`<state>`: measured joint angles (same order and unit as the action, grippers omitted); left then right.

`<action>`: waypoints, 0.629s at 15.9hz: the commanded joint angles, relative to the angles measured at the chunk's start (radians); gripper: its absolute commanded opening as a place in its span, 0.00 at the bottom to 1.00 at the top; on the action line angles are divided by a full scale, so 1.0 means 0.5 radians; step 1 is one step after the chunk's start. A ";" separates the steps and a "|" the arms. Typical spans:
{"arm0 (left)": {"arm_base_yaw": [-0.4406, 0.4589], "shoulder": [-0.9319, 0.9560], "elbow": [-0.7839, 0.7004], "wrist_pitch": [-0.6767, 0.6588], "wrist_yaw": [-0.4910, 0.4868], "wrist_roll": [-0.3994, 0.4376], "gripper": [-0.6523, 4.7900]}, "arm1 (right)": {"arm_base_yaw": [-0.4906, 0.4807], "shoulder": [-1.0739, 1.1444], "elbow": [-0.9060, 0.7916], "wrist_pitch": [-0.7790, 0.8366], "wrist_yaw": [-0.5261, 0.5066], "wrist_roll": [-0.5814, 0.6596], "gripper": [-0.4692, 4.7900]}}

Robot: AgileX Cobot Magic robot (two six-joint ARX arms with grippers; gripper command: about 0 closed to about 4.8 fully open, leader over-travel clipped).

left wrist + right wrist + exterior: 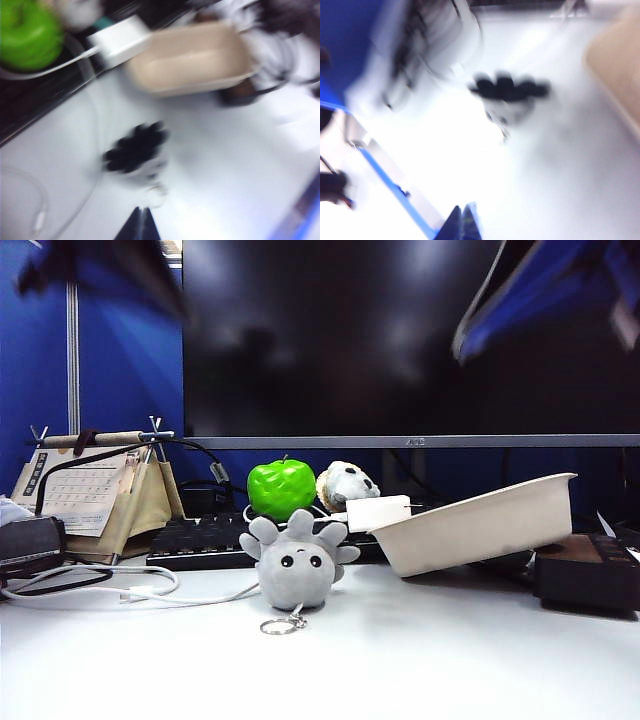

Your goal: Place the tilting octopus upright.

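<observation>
The light-grey octopus (pixel 296 562) rests on the white table in the middle of the exterior view, its tentacles pointing up and back toward the keyboard and its face low. Its silver keyring (pixel 283 624) lies in front of it. In the blurred left wrist view the octopus (pixel 135 150) shows dark, and my left gripper (pixel 141 212) hangs shut and empty high above the table. My right gripper (pixel 462 210) is also shut and empty, well away from the octopus (pixel 510 95). In the exterior view both arms are only blurred shapes in the top corners.
Behind the octopus are a black keyboard (pixel 195 538), a green apple (pixel 281 488), a white-and-grey plush (pixel 346 483) and a white charger (pixel 378 512) with its cable. A tilted beige tray (pixel 480 525) and a dark box (pixel 585 575) stand right, a desk calendar (pixel 90 495) left.
</observation>
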<state>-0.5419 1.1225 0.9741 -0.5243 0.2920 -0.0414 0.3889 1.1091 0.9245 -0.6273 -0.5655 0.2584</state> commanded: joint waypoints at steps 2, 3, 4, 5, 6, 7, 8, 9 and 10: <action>-0.022 0.249 0.005 0.049 -0.014 0.031 0.11 | 0.024 0.191 -0.037 0.113 0.066 -0.011 0.09; -0.031 0.301 0.005 0.075 0.004 0.031 0.11 | 0.024 0.227 -0.037 0.117 0.067 -0.011 0.09; -0.033 0.378 0.005 0.128 0.005 0.031 0.11 | 0.033 0.283 -0.037 0.143 0.053 -0.010 0.09; -0.033 0.439 0.005 0.172 0.001 0.031 0.11 | 0.066 0.340 -0.037 0.172 0.053 -0.010 0.09; -0.033 0.466 0.005 0.193 0.002 0.031 0.11 | 0.069 0.375 -0.037 0.191 0.050 -0.010 0.09; -0.034 0.503 0.005 0.225 0.001 0.031 0.11 | 0.070 0.408 -0.037 0.220 0.047 -0.011 0.09; -0.032 0.520 0.005 0.240 -0.002 0.031 0.11 | 0.072 0.443 -0.036 0.249 0.024 -0.010 0.09; -0.031 0.522 0.005 0.253 -0.009 0.032 0.12 | 0.072 0.453 -0.037 0.261 0.015 -0.010 0.09; -0.031 0.523 0.005 0.284 -0.008 0.031 0.15 | 0.072 0.456 -0.036 0.275 0.019 -0.010 0.09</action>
<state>-0.5583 1.3857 0.9737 -0.4068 0.2863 -0.0299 0.4236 1.3415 0.9024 -0.5129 -0.5461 0.2562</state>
